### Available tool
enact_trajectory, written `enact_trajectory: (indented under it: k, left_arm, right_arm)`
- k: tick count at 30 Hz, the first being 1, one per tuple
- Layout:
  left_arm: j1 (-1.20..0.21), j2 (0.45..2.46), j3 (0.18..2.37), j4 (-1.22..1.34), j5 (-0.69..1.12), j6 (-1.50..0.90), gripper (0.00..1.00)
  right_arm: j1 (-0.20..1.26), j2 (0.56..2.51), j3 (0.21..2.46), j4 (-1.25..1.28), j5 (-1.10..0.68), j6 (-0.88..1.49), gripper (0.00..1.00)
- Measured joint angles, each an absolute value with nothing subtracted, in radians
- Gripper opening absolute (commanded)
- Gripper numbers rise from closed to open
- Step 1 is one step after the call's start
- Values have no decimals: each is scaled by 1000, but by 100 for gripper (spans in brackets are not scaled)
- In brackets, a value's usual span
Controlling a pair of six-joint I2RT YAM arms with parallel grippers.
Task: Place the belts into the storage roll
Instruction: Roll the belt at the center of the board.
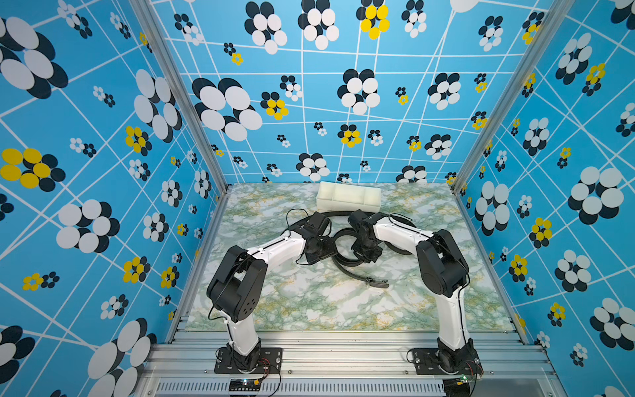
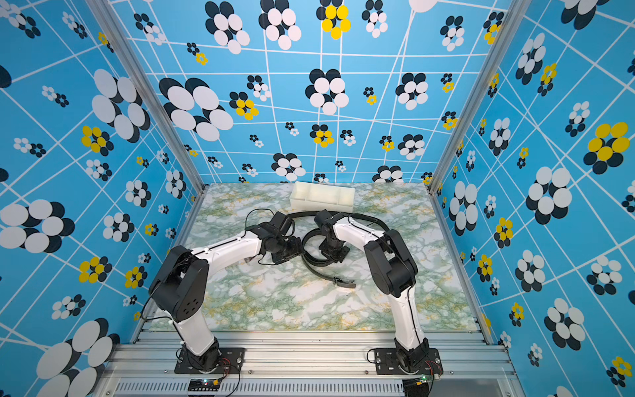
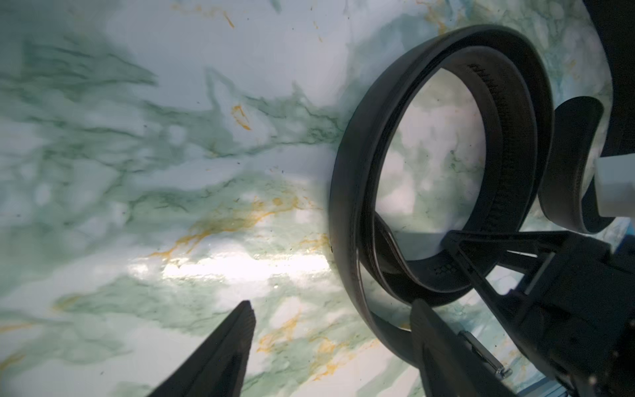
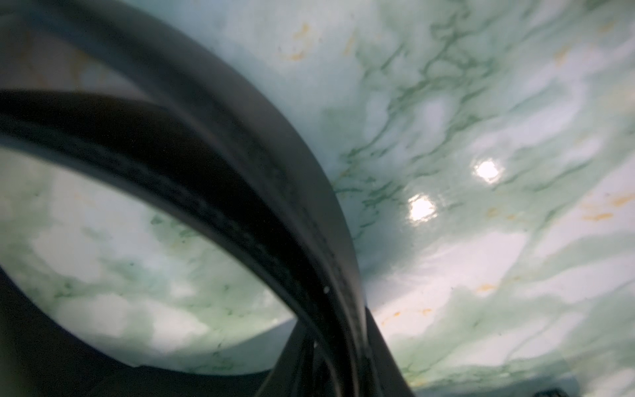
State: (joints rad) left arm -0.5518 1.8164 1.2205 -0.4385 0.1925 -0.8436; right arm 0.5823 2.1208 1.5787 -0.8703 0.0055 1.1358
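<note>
Green-veined marble covers the surface (image 1: 309,302). An off-white tray (image 1: 347,206) with inner dividers stands at the far edge, about midway across. A black belt (image 3: 347,165), wound in a loose open coil, stands on edge on the surface between the two arms, near the tray but outside it. Its buckle (image 1: 378,283) lies flat toward the near side. A second belt (image 2: 302,214) curves along the surface just in front of the tray, partly hidden behind both wrists. The left claw (image 3: 332,306) is released: its fingers stand apart over bare marble, one fingertip (image 3: 421,319) just beside the coil's outer turn. The right claw (image 4: 338,350) is clenched on the coiled belt, with strap layers running between its fingers.
</note>
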Motion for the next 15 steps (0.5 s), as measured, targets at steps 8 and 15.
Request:
enact_trajectory:
  k: [8, 15]
  left_arm:
    - [-552, 1945, 1337, -442, 195, -823, 74]
    - [-552, 2062, 1462, -509, 157, -778, 49]
  right_arm:
    - [582, 2121, 1579, -871, 5, 1136, 26]
    - [582, 2122, 1583, -872, 5, 1136, 26]
